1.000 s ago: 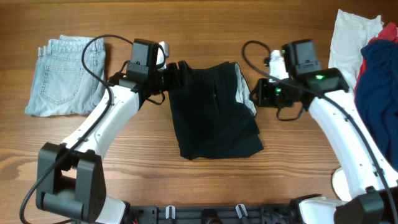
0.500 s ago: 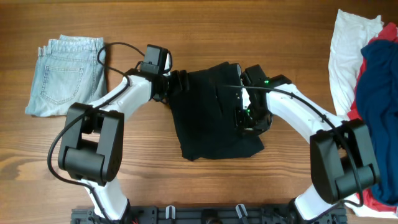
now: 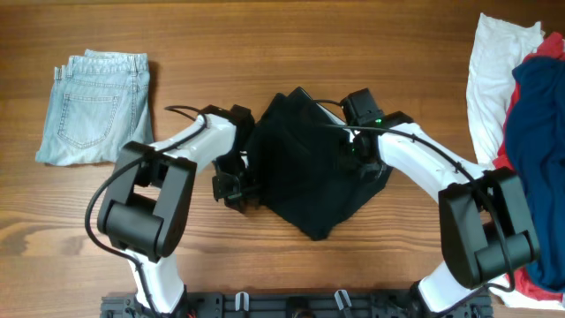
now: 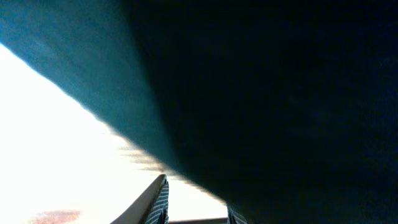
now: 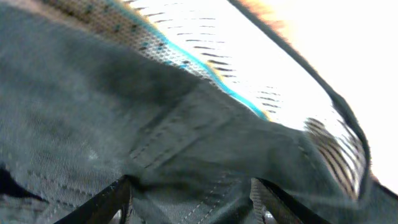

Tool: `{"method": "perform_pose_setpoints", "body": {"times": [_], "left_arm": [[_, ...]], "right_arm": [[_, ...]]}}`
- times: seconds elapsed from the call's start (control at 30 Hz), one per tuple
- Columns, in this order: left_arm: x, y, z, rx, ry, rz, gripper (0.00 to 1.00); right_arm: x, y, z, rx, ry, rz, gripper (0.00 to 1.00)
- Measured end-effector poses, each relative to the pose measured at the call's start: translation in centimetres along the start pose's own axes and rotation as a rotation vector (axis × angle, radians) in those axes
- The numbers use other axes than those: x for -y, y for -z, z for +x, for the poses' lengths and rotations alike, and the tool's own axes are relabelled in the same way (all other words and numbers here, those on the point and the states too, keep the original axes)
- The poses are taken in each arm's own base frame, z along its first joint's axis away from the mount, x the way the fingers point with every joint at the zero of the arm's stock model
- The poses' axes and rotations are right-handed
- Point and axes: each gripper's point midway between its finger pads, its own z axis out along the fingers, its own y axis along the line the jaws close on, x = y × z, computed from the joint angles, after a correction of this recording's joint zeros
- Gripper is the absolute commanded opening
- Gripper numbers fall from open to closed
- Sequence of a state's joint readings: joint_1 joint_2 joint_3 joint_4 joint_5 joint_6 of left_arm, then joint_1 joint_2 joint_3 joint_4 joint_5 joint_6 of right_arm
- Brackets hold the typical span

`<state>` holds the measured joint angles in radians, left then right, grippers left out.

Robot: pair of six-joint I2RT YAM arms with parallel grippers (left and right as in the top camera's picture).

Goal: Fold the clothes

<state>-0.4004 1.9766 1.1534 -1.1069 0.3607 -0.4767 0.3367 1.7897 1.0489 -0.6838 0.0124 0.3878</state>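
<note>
Brown table (image 3: 291, 44) is holding the black clothes (image 3: 309, 177) in its middle, with the right gripper (image 5: 193, 202) at the cloth's three o'clock sitting fingers apart and the left gripper (image 3: 234, 187) at nine o'clock only slightly open.

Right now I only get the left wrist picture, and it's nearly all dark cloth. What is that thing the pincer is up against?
Observer: From overhead, it is a black garment in the middle of the wooden table.
Operator: Is that the only clothing there?
Observer: No, light-blue jeans lie folded flat at the table's far left.
Operator: Anything else waiting?
Observer: Yes, a heap of white, red and navy clothes sits at the right edge.
</note>
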Motion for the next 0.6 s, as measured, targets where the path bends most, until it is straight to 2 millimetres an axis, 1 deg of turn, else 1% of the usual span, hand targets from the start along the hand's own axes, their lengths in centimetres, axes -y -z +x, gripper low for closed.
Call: {"method": "perform_pose_setpoints", "body": {"times": [0.07, 0.13, 0.17, 0.2, 0.23, 0.27, 0.3, 0.33, 0.37, 0.4, 0.47, 0.5, 0.53, 0.6], "left_arm": [[0.2, -0.1, 0.6, -0.007, -0.011, -0.013, 0.31], [0.8, 0.8, 1.4, 0.025, -0.037, -0.005, 0.32], [1.2, 1.7, 1.4, 0.064, -0.055, 0.016, 0.38], [1.9, 3.1, 1.0, 0.143, -0.085, 0.047, 0.7], [2.4, 4.6, 0.7, 0.215, -0.112, 0.076, 0.84], [3.1, 6.1, 0.0, 0.307, -0.137, 0.106, 0.91], [3.9, 8.1, -0.7, 0.41, -0.171, 0.144, 0.97], [4.8, 10.1, -1.6, 0.514, -0.201, 0.179, 1.0], [6.0, 13.0, -2.6, 0.652, -0.243, 0.228, 1.0], [6.7, 14.9, -3.4, 0.738, -0.27, 0.26, 1.0], [7.7, 17.7, -5.2, 0.871, -0.307, 0.302, 1.0], [7.9, 18.8, -6.2, 0.918, -0.317, 0.32, 1.0], [7.9, 19.4, -7.1, 0.947, -0.321, 0.331, 1.0], [8.0, 19.8, -9.6, 0.974, -0.352, 0.367, 1.0]], "right_arm": [[1.5, 0.5, -1.0, 0.012, -0.016, 0.033, 0.58], [2.9, 1.6, -2.3, 0.028, -0.016, 0.072, 0.58], [3.3, 2.2, -2.7, 0.032, -0.007, 0.084, 0.59], [3.2, 2.8, -3.2, 0.044, 0.002, 0.085, 0.59], [3.1, 3.7, -3.6, 0.06, 0.01, 0.083, 0.6], [3.0, 4.6, -4.0, 0.079, 0.017, 0.076, 0.6], [2.8, 5.9, -4.2, 0.106, 0.022, 0.065, 0.62], [2.6, 7.4, -4.5, 0.138, 0.023, 0.048, 0.63], [2.4, 9.5, -4.5, 0.179, 0.023, 0.022, 0.63], [2.2, 10.8, -4.4, 0.201, 0.023, 0.0, 0.63], [1.9, 12.8, -3.5, 0.212, 0.026, -0.034, 0.63], [1.9, 13.5, -3.0, 0.211, 0.028, -0.047, 0.64], [1.8, 13.9, -2.4, 0.202, 0.029, -0.057, 0.64], [1.8, 14.4, -1.5, 0.181, 0.031, -0.068, 0.64]]}}
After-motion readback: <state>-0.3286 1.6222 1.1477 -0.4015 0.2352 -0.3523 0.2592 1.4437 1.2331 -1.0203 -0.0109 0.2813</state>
